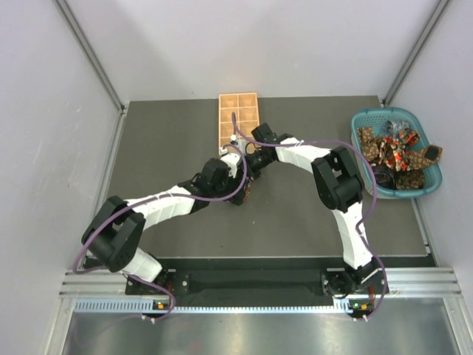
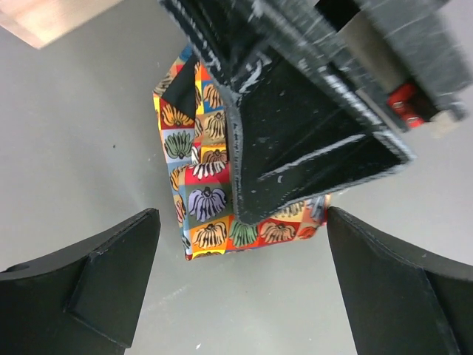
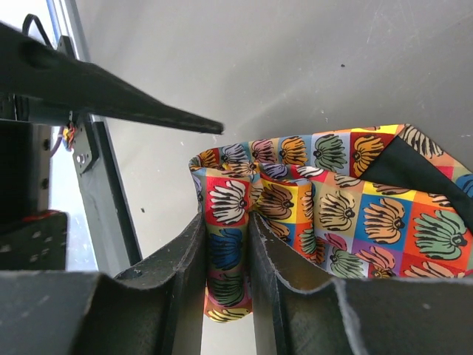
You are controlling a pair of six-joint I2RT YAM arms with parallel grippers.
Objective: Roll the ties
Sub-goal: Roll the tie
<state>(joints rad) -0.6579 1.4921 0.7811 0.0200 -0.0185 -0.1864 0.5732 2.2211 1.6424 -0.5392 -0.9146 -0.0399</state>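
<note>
A tie point(image 2: 207, 200) with a bright print of shell-like flowers in coloured squares lies bunched on the dark grey table, just in front of the wooden tray. My right gripper point(image 3: 227, 229) is shut on a folded loop of this tie point(image 3: 347, 207), whose black lining shows at one end. In the left wrist view that right gripper's black finger point(image 2: 310, 133) covers part of the tie. My left gripper point(image 2: 242, 229) is open wide, its fingers apart on either side of the tie's near edge, touching nothing. From above, both grippers meet at mid-table and hide the tie.
The tan wooden compartment tray point(image 1: 238, 118) stands at the back centre, right behind the two grippers. A teal basket point(image 1: 436, 177) at the right edge holds several more ties point(image 1: 395, 151). Grey walls close off the left, right and back.
</note>
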